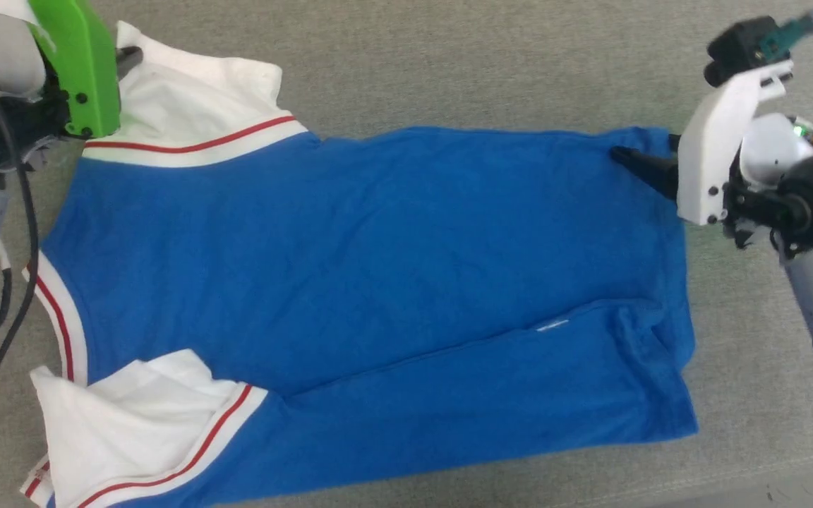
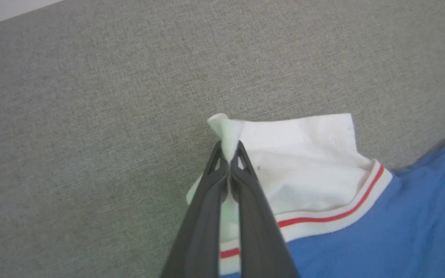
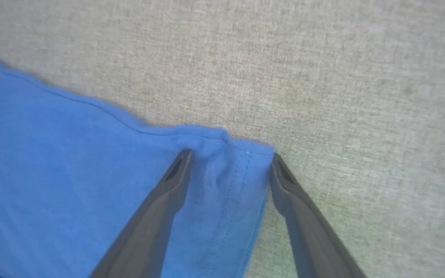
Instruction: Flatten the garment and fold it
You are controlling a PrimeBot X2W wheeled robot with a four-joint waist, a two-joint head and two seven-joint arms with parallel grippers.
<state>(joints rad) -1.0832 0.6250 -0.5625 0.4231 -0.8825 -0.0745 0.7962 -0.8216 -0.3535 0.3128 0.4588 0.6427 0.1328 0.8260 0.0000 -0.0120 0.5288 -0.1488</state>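
Left end effector (image 2: 229,154) pinches the white sleeve's corner, at ten o'clock of the garment (image 1: 378,268), blue jersey spread across the woven grey counter (image 1: 449,63). Right end effector (image 3: 232,158) gapes wide astride the hem corner at two o'clock; its wrist view reveals the hem stitching.

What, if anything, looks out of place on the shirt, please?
The shirt is not lying flat. Its near side appears doubled over along a slanted crease, and the near sleeve is rumpled, with its edge turned up.
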